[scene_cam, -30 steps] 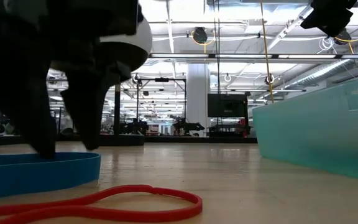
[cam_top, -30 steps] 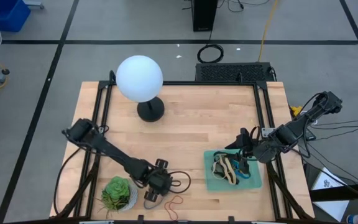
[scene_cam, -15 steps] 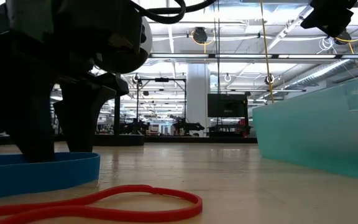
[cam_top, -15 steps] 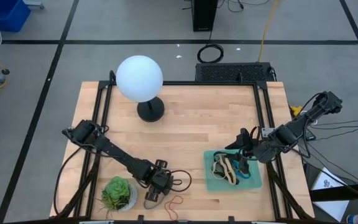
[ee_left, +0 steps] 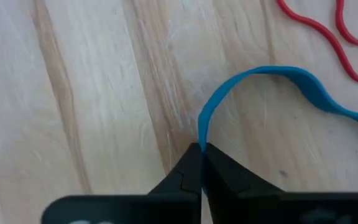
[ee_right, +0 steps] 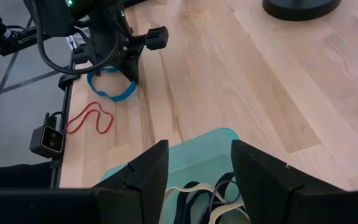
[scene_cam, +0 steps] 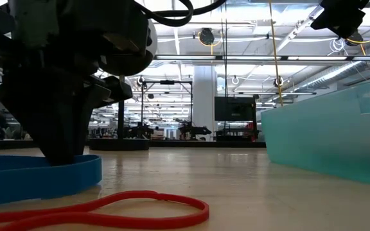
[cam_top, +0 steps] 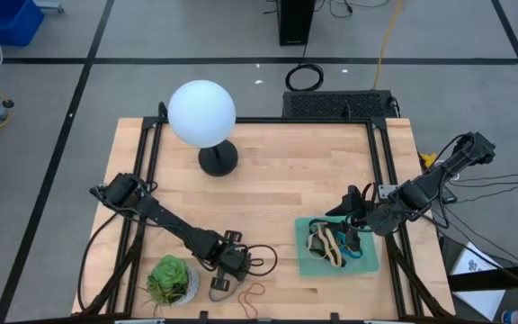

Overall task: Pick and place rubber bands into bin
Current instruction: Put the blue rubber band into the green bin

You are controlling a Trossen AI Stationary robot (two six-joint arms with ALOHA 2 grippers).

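Observation:
My left gripper [ee_left: 201, 151] stands at the table's near left, beside the potted succulent, shut on a blue rubber band [ee_left: 272, 71] that lies on the wood [scene_cam: 37, 179]. A red rubber band [scene_cam: 108, 206] lies just nearer the front edge [ee_left: 319, 31]. The mint-green bin [cam_top: 367, 263] sits at the near right, with several rubber bands [cam_top: 326, 243] in it. My right gripper [ee_right: 199, 168] hangs open above the bin [ee_right: 197, 146], with nothing between its fingers. My left gripper pinches the blue band's strip [ee_left: 202, 132] between its two fingertips, at one bend of the loop. The fingers [scene_cam: 60, 144] point down from above. The band stands on its edge on the table, and the rest of the loop curves away from the fingers.
A white globe lamp [cam_top: 201, 112] on a black base stands at the far left-centre. A white pot with a succulent [cam_top: 171, 281] sits close to my left gripper. A small camera [ee_right: 47, 140] is fixed at the near edge. Bare wood lies between the two arms.
My left gripper has shut: its fingers stood apart over the blue band and now meet on its strip. The blue and red bands have stayed on the table.

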